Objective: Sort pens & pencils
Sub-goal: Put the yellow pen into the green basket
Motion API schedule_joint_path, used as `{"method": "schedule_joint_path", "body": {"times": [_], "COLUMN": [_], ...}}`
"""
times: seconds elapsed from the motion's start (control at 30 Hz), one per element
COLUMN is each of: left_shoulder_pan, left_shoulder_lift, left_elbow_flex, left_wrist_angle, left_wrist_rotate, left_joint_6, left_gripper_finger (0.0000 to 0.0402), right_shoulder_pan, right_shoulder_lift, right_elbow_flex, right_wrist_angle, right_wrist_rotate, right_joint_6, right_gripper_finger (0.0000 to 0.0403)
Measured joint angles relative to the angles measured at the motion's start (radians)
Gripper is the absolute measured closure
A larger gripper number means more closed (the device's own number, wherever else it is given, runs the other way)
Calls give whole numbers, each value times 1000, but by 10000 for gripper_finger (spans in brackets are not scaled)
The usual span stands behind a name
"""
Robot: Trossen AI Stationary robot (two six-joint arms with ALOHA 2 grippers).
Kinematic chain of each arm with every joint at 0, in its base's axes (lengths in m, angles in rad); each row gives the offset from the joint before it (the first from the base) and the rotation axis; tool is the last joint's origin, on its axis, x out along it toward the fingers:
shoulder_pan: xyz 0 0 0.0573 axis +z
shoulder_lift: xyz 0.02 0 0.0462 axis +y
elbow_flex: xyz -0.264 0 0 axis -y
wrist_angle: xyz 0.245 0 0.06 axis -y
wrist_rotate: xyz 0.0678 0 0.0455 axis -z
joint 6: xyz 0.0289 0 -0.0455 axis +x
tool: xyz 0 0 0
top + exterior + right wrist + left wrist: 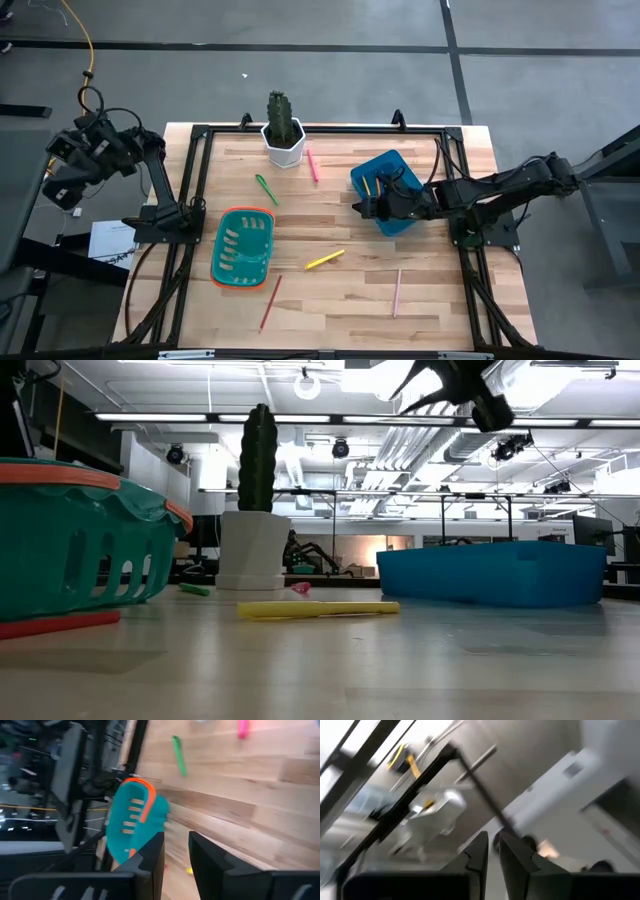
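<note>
Sorting barely begun: right gripper, fingers parted and empty, hangs over blue bin by table's right edge holding 2 pencils; 3 pens, 2 pencils loose; left gripper nearly closed off-table.

- The potted cactus stands at the table's far edge.
- One basket sits toward the left edge, with a pen between it and the cactus.
- The other basket sits toward the right edge.
- Two pencils lie near the near edge.
</note>
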Motion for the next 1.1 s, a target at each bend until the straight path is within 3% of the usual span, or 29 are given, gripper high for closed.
{"method": "schedule_joint_path", "body": {"times": [0.3, 0.53, 0.63, 0.77, 0.93, 1.1], "left_shoulder_pan": [0, 0, 0, 0, 0, -1], "left_shoulder_lift": [5, 7, 6, 6, 7, 7], "left_elbow_flex": [0, 0, 0, 0, 0, 0], "left_wrist_angle": [47, 77, 64, 10, -80, -103], "left_wrist_rotate": [96, 265, 284, 266, 81, 8], "left_joint_6": [-77, -17, 14, 74, 129, 155], "left_gripper_finger": [364, 364, 364, 364, 364, 364], "right_shoulder_pan": [0, 0, 0, 0, -1, -8], "right_shoulder_lift": [120, 210, 221, 220, 216, 216], "right_elbow_flex": [1, 1, 1, 1, 1, 1], "right_wrist_angle": [161, 312, 348, 348, 356, 361], "right_wrist_rotate": [-19, -78, -76, -51, -48, -48], "right_joint_6": [-43, -35, -36, -28, -26, -25], "right_gripper_finger": [322, 322, 322, 322, 322, 322]}}
